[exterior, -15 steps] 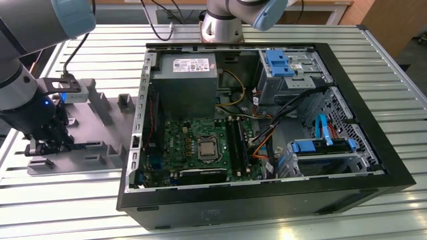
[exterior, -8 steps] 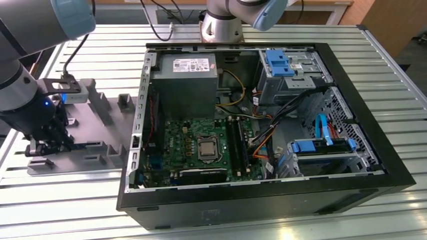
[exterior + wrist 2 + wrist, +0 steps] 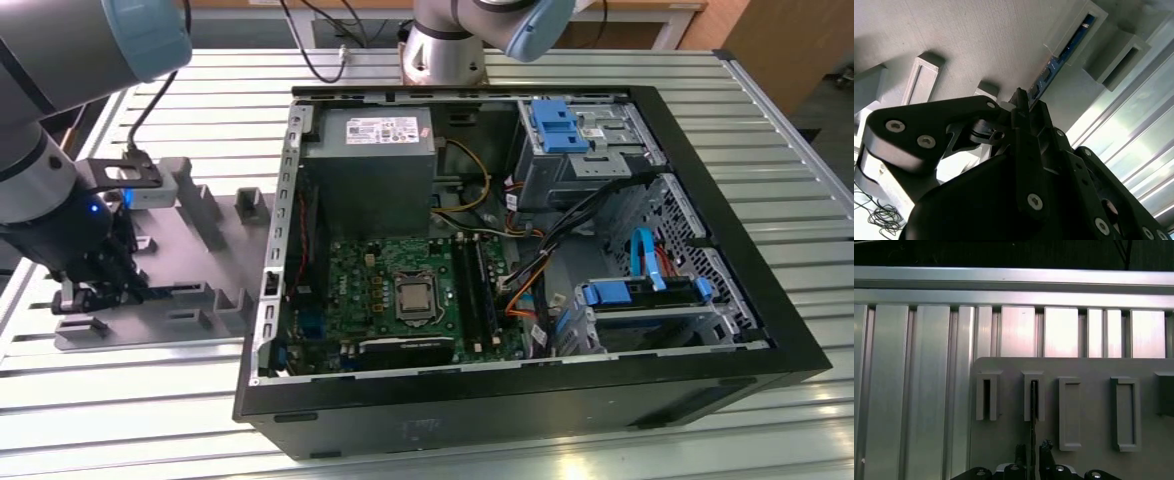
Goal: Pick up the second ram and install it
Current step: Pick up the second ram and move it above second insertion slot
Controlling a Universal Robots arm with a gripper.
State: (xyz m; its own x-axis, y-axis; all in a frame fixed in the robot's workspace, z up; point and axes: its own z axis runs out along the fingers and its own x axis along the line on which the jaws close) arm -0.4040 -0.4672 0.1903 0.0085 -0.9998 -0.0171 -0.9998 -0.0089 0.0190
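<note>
The second ram (image 3: 1056,62) is a thin blue-green board standing on edge in the slotted grey blocks of the fixture plate (image 3: 158,332), at the exterior view's left. In the first wrist view the ram (image 3: 1032,405) appears edge-on as a narrow dark line running from a slot block down between the fingers. My gripper (image 3: 96,298) hangs low over the plate, part open around the near end of the ram (image 3: 167,291). Both wrist views show the gripper (image 3: 1033,456) (image 3: 1021,102) with one black finger close on each side of the board. The ram still rests in its slot.
The open computer case (image 3: 747,345) lies on the slatted metal table, to the exterior view's right of the fixture. Inside are the green motherboard with long black slots (image 3: 470,285), a grey power supply (image 3: 371,170), blue drive brackets and loose cables. More grey blocks (image 3: 1124,412) stand on the plate.
</note>
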